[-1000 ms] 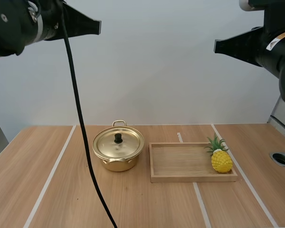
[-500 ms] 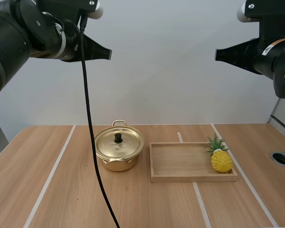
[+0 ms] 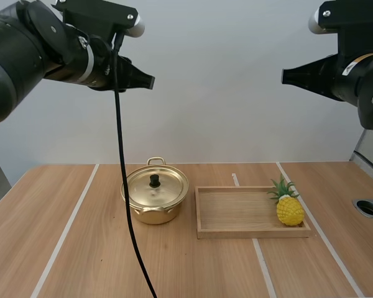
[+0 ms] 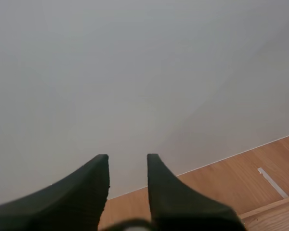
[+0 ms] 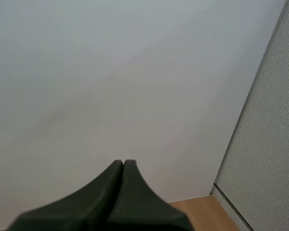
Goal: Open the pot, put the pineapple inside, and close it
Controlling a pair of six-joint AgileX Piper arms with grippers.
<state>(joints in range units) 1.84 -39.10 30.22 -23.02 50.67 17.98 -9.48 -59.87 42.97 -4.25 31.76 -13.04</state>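
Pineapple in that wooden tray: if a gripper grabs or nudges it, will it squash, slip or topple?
It probably tips easily: the pineapple stands upright on a rounded body, leafy crown on top. Its bumpy skin should give some hold. It looks like a toy, likely light and stiff; the rim of the wooden tray beside it may stop a roll.

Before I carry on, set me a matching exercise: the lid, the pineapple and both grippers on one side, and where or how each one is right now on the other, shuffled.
Things
1. lid
2. pineapple
3. left gripper
4. right gripper

Place or state
A. shut, holding nothing
B. sitting on the pot
C. open, holding nothing
D. at the right end of the tray

Pairs: 1-B, 2-D, 3-C, 4-A
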